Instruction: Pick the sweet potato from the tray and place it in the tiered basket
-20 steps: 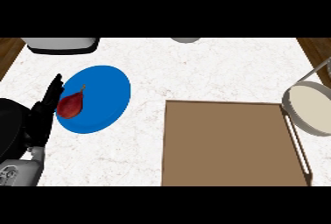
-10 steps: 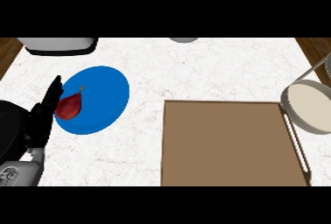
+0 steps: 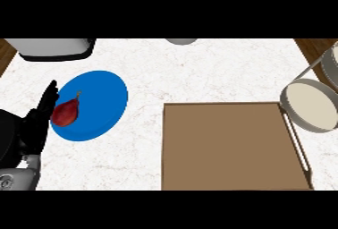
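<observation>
The dark red sweet potato [image 3: 66, 112] lies on the left part of a blue plate [image 3: 99, 96], its thin tip pointing up. My left hand [image 3: 36, 127] is right beside it at the plate's left rim. Its fingers [image 3: 49, 96] run straight up along the potato's left side and do not curl round it. The brown tray [image 3: 228, 147] at lower right holds nothing. The tiered basket [image 3: 310, 107], with pale round shelves on a grey frame, stands at the right edge next to the tray. My right hand does not show.
A grey appliance [image 3: 52, 48] sits at the top left corner. A small grey round object [image 3: 180, 41] peeks in at the top middle. White marble counter [image 3: 198, 71] lies between the plate, the tray and the basket.
Everything has slid slightly left in the view. The sweet potato keeps its place on the blue plate and the left hand stays beside it.
</observation>
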Tool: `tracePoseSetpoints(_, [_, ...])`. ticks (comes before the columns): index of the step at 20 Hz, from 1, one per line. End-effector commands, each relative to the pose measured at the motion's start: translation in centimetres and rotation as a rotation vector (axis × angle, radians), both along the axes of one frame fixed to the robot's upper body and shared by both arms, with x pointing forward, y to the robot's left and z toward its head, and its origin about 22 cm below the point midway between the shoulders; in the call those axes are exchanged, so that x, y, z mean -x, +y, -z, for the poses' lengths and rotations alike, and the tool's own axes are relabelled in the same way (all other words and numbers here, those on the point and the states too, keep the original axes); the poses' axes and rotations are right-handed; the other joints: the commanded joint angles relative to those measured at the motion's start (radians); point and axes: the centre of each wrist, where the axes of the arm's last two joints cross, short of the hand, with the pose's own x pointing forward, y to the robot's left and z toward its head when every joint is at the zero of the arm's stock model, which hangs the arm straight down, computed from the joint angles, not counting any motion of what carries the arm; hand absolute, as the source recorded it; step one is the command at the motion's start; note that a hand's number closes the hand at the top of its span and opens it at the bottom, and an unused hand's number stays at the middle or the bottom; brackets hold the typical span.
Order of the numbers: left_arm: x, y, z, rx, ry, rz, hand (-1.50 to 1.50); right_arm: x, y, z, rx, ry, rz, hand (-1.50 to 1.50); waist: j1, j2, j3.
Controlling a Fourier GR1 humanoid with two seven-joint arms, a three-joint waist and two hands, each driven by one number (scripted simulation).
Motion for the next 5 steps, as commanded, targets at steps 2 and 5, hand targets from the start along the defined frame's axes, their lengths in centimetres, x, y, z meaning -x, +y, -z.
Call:
tracePoseSetpoints(2, [0.2, 0.8, -0.1, -0.014, -0.005, -0.03, 0.0, 7.8, 2.6, 0.7, -0.071, -0.027, 0.044, -1.5, -0.002, 0.002, 0.001])
tracePoseSetpoints(5, [-0.4, 0.0, -0.4, -0.005, -0.005, -0.002, 0.0, 12.3, 5.2, 0.9, -0.064, -0.089, 0.031, -1.5, 0.001, 0.004, 0.001])
